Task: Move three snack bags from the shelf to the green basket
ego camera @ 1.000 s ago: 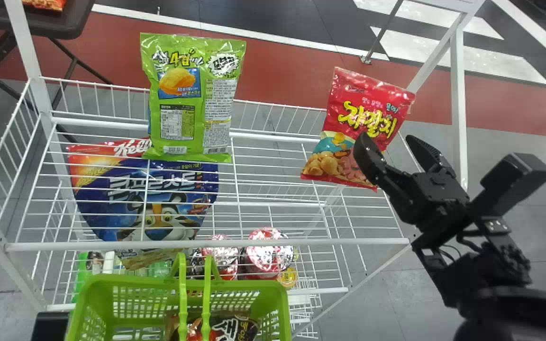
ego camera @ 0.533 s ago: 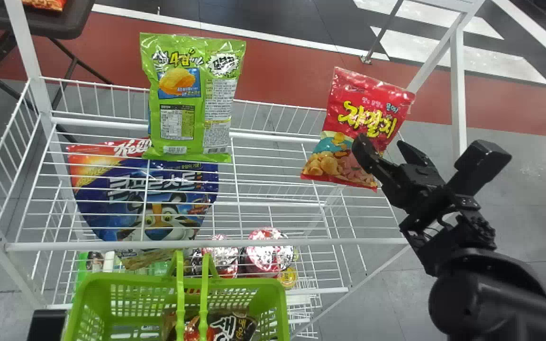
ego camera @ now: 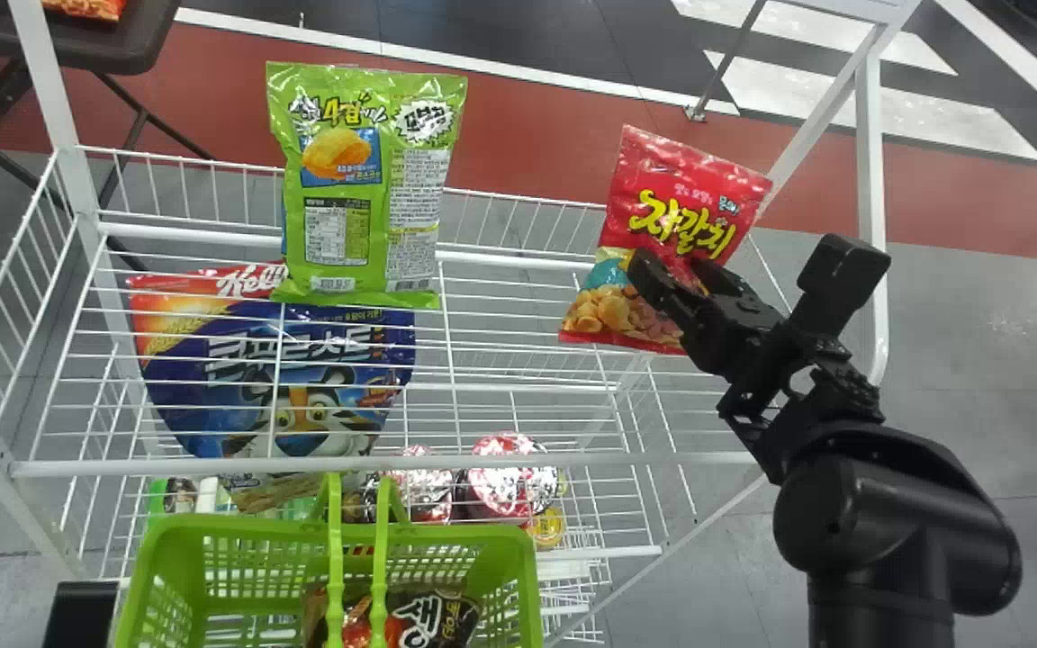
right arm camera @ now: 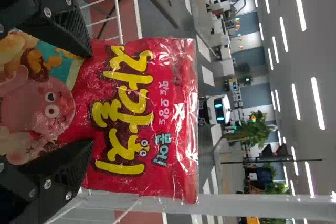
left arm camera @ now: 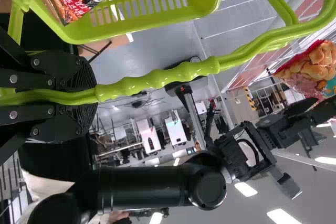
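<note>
Over the lower front of the red snack bag (ego camera: 689,202) is my right gripper (ego camera: 676,270), its fingers apart. In the right wrist view the red bag (right arm camera: 131,114) lies face-on past the right gripper (right arm camera: 88,97), with a finger over each side. A green snack bag (ego camera: 365,189) and a blue bag (ego camera: 275,369) are on the wire shelf (ego camera: 518,387). The green basket (ego camera: 172,558) holds a dark snack bag (ego camera: 433,621). A black part of my left gripper (ego camera: 82,616) shows beside it; in the left wrist view the left gripper (left arm camera: 86,96) clasps the basket's handles (left arm camera: 157,78).
White shelf posts (ego camera: 870,153) stand at the right, near the right arm. Lidded cups (ego camera: 509,477) sit on the lower level behind the basket. A dark table (ego camera: 113,45) is at the back left.
My right gripper has moved left onto the red bag, which has shifted slightly left. The green basket has drifted a little left and toward the back.
</note>
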Available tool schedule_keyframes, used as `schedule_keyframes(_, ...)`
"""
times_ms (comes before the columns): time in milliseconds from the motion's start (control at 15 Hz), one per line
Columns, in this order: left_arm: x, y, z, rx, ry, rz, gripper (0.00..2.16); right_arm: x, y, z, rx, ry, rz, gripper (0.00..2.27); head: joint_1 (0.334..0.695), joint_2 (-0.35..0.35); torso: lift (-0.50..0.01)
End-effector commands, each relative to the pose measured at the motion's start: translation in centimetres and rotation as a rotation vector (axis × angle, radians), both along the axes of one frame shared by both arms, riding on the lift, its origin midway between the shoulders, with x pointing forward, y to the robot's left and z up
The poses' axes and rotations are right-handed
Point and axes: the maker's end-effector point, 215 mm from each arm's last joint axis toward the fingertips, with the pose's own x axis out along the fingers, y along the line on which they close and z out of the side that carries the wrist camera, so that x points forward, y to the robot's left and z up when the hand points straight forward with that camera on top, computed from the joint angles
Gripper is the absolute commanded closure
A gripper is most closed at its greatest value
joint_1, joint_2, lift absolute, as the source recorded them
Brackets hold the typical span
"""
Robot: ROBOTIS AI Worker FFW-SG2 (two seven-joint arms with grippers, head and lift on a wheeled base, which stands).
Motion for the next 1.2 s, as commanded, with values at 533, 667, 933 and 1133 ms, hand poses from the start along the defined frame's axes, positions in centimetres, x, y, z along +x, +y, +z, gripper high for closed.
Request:
schedule_keyframes(533,0.8,-0.1,0.0,0.005,-0.012,0.002,2.11,-5.5,3.0,4.7,-0.021,-0.036,0.088,2.19,0.695,-0.350,-0.049)
schedule_keyframes(667,0.8,-0.1,-0.1,0.006,-0.009,0.003,2.11,-8.4,4.1,5.9,0.019,-0.006,0.125,2.19,0.695,-0.350,-0.049)
schedule_keyframes(933,0.7,-0.4,-0.1,0.001,-0.006,0.003,2.11,-14.5,7.9,6.5,0.143,0.059,0.247,2.19,0.695,-0.350,-0.049)
schedule_keyframes(1133,0.7,-0.5,-0.2,0.005,-0.007,0.007,2.11,-18.6,12.0,5.3,0.219,0.150,0.366,2.19,0.695,-0.350,-0.049)
